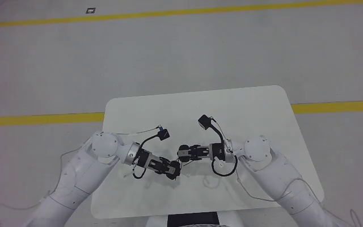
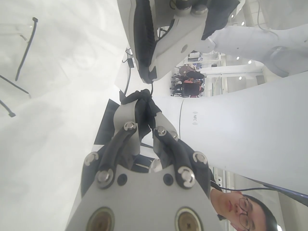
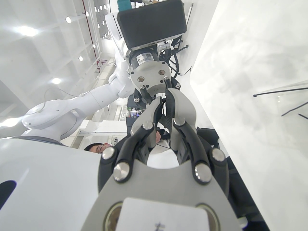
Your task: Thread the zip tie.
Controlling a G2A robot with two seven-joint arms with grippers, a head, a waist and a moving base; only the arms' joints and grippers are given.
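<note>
Inspecting the hold: the left gripper (image 2: 144,97) is pressed together at its tips and pinches the zip tie (image 2: 152,88), of which only a short black strand shows, running across to the right gripper (image 2: 149,78). The right gripper is likewise closed, nearly tip to tip with the left, and appears to pinch the strand's other end. Which end is head and which is tail cannot be told, as both are buried in the pads. The pair sits over the near middle of the surface (image 1: 255,113) and appears raised off it. Spare ties (image 2: 26,49) lie flat on the surface, well apart from both grippers. Assessment of the article: very light and thin, a flexible plastic strip. It is judged stiff enough over a short free length to be pushed, but inclined to bow or spring aside where a long length is left unsupported. Its smooth faces are judged slippery under a pad, and the strip may twist in the pinch. Recommended hold: take the tail close behind its tip, flat faces against the pads, so that only a short stub projects. Take the head by its sides, or by the strap just behind it, so the slot is left open and facing the tail. Risk noted — with the tips this close together, the pads themselves may cover the slot. No closed loop can be seen, so threading is judged not yet confirmed.
</note>
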